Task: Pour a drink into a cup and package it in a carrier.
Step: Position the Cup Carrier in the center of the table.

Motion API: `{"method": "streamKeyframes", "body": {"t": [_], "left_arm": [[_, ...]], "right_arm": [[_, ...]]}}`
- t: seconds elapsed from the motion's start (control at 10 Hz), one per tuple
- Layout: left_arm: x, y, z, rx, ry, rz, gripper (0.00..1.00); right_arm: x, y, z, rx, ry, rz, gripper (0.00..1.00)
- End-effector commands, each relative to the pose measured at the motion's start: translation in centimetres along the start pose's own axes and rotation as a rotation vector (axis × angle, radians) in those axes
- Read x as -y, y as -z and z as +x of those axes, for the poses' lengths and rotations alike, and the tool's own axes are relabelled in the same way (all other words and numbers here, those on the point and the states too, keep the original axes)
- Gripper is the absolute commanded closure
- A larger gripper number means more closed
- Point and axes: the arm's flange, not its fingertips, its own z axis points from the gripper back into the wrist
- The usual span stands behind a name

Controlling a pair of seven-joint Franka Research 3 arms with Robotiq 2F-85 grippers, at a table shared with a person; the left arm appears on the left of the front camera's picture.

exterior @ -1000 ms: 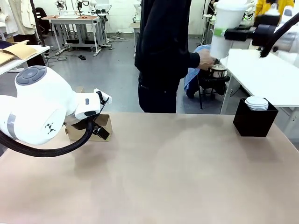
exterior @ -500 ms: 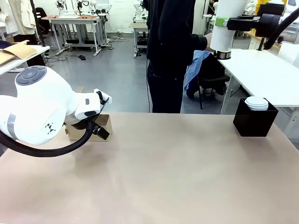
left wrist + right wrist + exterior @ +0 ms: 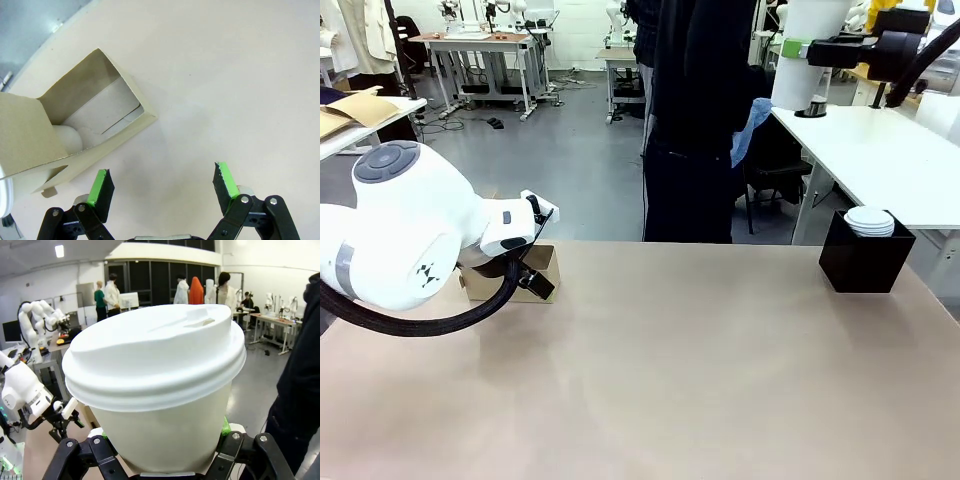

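Observation:
My right gripper [image 3: 798, 48] is raised high at the far right, shut on the tall white cup [image 3: 798, 88]. In the right wrist view the cup [image 3: 155, 385] wears a white plastic lid and stands upright between the fingers of the right gripper [image 3: 160, 452]. The drink is hidden. The brown cardboard carrier [image 3: 542, 262] lies on the table at the left, partly behind my left arm. In the left wrist view my left gripper [image 3: 162, 182] hangs open just beside the carrier [image 3: 85, 107], nothing between its green pads. Something white and rounded shows inside the carrier.
A person in black [image 3: 690, 120] stands at the table's far edge, in the middle. At the table's far right corner a black square box [image 3: 865, 262] holds a stack of white lids [image 3: 869, 221]. A white side table [image 3: 890, 160] stands behind it.
The person's hand has drawn back from under the cup and the person has stepped right. The right gripper lifted the cup slightly. The left arm has stayed still.

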Motion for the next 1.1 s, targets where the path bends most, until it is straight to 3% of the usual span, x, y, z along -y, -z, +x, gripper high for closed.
{"method": "streamKeyframes", "body": {"t": [0.0, 0.3, 0.8, 1.0], "left_arm": [[-0.1, 0.0, -0.1, 0.0, -0.002, -0.002, 0.0], [0.0, 0.0, 0.0, 0.0, 0.0, 0.0, 0.0], [-0.2, -13.2, 4.5, -0.012, -0.123, 0.077, 0.0], [-2.0, -15.2, 7.3, -0.075, -0.237, 0.101, 0.0]], "right_arm": [[-0.2, 0.0, 0.3, 0.005, -0.004, 0.001, 0.19], [-0.2, 0.0, 0.3, 0.005, -0.004, 0.001, 0.19], [-0.2, 0.0, 0.3, 0.005, -0.004, 0.001, 0.19], [-0.2, 0.0, 0.3, 0.005, -0.004, 0.001, 0.19]]}}
